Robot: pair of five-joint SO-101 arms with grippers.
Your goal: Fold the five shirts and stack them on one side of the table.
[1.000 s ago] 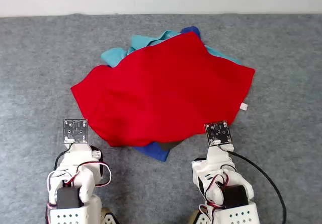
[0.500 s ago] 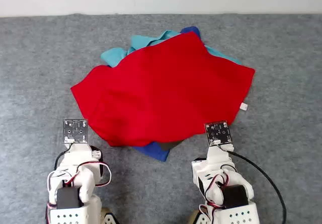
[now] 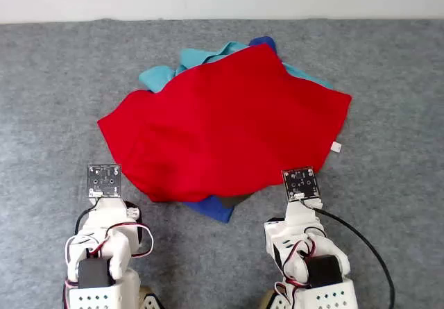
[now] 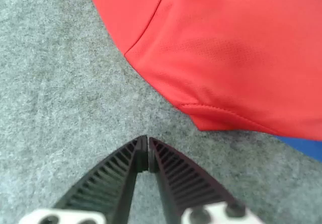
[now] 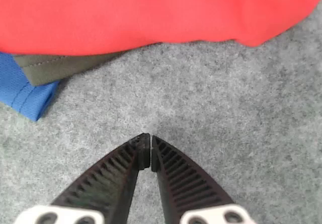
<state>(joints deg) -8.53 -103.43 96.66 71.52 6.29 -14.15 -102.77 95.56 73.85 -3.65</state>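
A red shirt [image 3: 222,125] lies spread on top of a pile in the middle of the table. Under it peek a teal shirt [image 3: 163,75], a blue shirt [image 3: 215,210] and a dark olive shirt [image 5: 55,66]. Both arms sit folded back at the near edge, short of the pile. My left gripper [image 4: 148,156] is shut and empty over bare carpet, close to the red shirt's hem [image 4: 211,110]. My right gripper [image 5: 150,153] is shut and empty too, just short of the red shirt [image 5: 151,12] and the blue corner [image 5: 25,95].
Grey carpet-like cloth [image 3: 388,66] covers the table, with free room to the left and right of the pile. A small white tag [image 3: 336,147] sticks out at the red shirt's right edge. A pale wall runs along the far side.
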